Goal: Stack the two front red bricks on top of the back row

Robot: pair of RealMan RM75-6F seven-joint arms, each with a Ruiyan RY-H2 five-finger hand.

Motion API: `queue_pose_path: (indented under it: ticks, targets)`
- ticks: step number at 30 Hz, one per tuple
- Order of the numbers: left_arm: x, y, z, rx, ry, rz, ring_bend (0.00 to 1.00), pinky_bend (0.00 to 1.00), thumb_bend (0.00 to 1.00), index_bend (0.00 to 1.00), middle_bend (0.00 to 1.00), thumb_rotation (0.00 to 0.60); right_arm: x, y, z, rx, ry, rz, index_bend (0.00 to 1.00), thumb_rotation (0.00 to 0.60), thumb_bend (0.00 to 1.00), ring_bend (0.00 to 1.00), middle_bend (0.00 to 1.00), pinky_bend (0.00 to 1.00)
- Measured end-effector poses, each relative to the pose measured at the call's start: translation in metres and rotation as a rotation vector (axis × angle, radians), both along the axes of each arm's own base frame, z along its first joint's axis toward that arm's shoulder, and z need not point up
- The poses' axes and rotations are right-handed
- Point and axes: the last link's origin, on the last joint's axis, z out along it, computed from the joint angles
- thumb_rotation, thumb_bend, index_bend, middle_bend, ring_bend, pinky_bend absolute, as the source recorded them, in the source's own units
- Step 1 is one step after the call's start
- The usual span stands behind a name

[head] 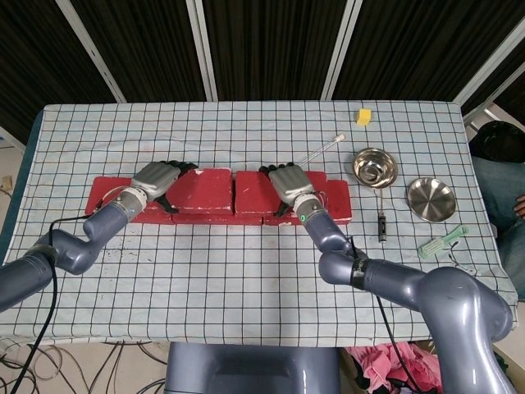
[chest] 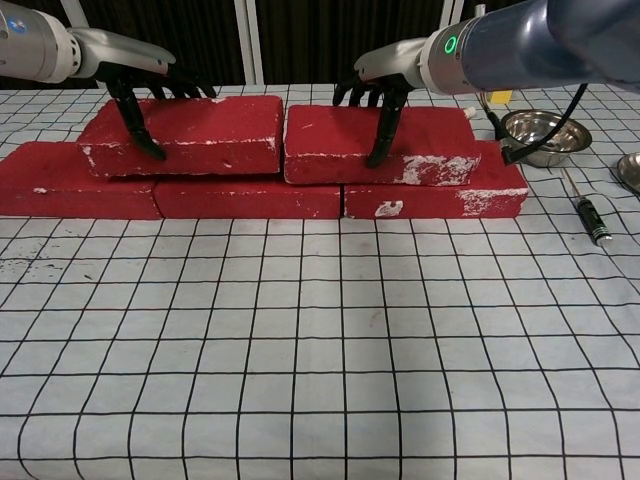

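Red bricks, two stacked on a back row, each under a hand.
Head view: left upper brick (head: 201, 190) and right upper brick (head: 261, 191) lie nearly end to end on the back row (head: 111, 199), mid-table (head: 246, 271); left hand (head: 156, 178) clamps the first at its 9 o'clock end, right hand (head: 290, 184) clamps the second near its middle; steel strainer (head: 375, 167) and steel bowl (head: 431, 199) at 3 o'clock. Chest view: left hand (chest: 135, 85) thumb down the front face, fingers over the top of its brick (chest: 200, 135); right hand (chest: 385, 90) likewise on its brick (chest: 400, 140).
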Motion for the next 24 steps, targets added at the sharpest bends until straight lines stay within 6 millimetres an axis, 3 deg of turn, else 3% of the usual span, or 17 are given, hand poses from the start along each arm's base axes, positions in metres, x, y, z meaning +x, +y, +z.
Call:
queue_pose_path:
  ticks: [24]
  targets:
    - [0.0086,-0.0013,-0.0077,-0.029,-0.01,-0.011,0.08,0.19,0.18,0.14,0.15,0.6,0.0014,0.0021,0.0024,-0.006,0.003,-0.002,0.13,0.6,0.14,0.17,0.17,0.15]
